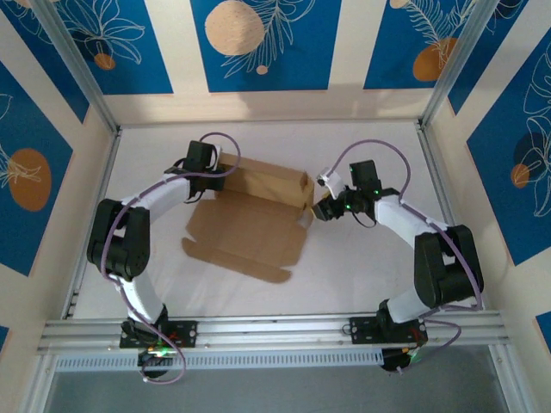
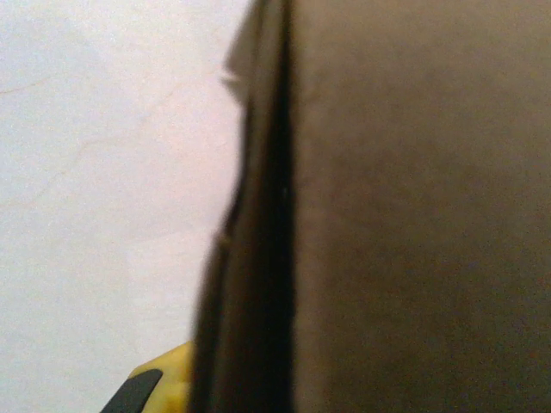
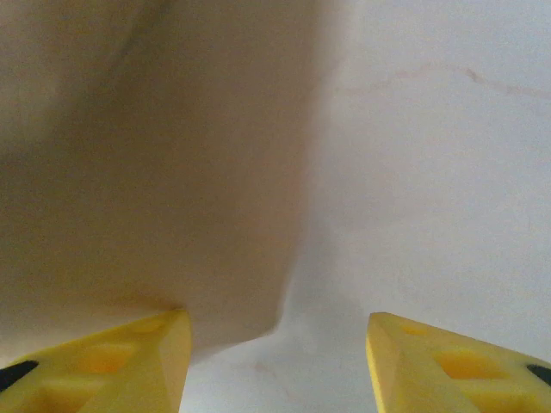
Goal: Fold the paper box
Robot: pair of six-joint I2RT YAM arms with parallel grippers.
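The paper box [image 1: 258,211] is brown cardboard lying mid-table, with its back part raised into walls and a flat panel spread toward the front. My left gripper [image 1: 220,165] is at the box's back left corner, shut on a raised wall. In the left wrist view that wall [image 2: 413,206] is seen edge-on, with one yellow finger [image 2: 168,380] beside it. My right gripper [image 1: 317,206] is at the box's right end. Its jaws [image 3: 275,325] stand open, and a pale cardboard flap [image 3: 155,172] lies against the left finger [image 3: 129,361] but is not pinched.
The white table [image 1: 370,267] is fenced by an aluminium rail [image 1: 275,327] in front and upright posts at the back corners. Blue patterned walls close in the back and sides. Bare tabletop lies in front of the box and to its right.
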